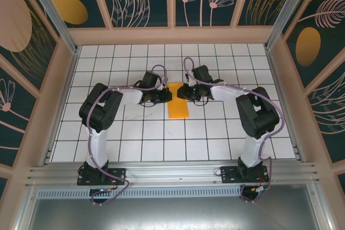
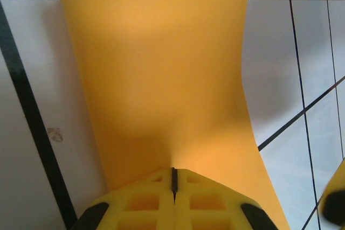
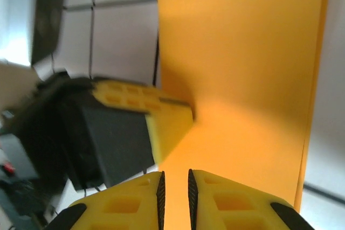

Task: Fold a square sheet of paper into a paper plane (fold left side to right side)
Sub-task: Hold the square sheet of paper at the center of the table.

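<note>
The left pincer (image 2: 173,182) is closed tight, its two yellow fingers (image 2: 141,204) pressed together with only a dark seam between them, and the sheet (image 2: 156,68) runs straight up into that seam, so it has the paper nipped at the tips. From there the sheet spreads away ahead of this pincer as a smooth orange-yellow panel, shaded close to the tips and brighter further out, with its far edge lying across a dark grid line of the white worktop (image 2: 32,176). A short fine crease leads out of the seam into the paper. The right pincer (image 3: 175,189) stands with its jaws a narrow slit apart, orange paper showing through the gap; it hangs just over the sheet and has nothing clamped. Ahead of it and to its right the paper stretches out flat, a thin doubled edge showing along the far right side, while just ahead to its left the left pincer's yellow tip touches the sheet's edge. Seen from above, the sheet is a narrow upright rectangle lying on the worktop between the two pincers, which face each other across its far end, the left one at its left edge and the right one at its right edge. Most of the paper lies on the side of the pincers nearer the arm bases.
</note>
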